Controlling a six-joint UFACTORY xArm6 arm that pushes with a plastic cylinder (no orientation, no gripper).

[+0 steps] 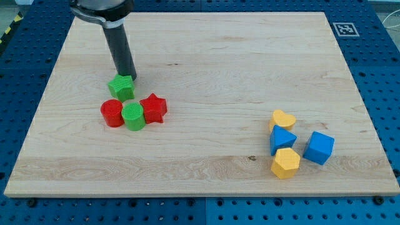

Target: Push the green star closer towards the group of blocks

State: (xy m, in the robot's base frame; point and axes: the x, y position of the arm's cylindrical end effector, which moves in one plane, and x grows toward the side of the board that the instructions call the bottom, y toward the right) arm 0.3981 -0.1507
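The green star [121,87] lies on the wooden board [206,56] at the view's left. My tip [130,77] touches the star's upper right side. Just below the star sits a group: a red cylinder [112,113], a green cylinder [133,116] and a red star [153,108], all touching one another. The green star stands right above this group, almost touching the green cylinder.
A second group lies at the view's lower right: a yellow heart [282,119], a blue triangle [281,139], a yellow hexagon [285,162] and a blue cube [319,147]. A marker tag [344,29] is at the board's top right corner.
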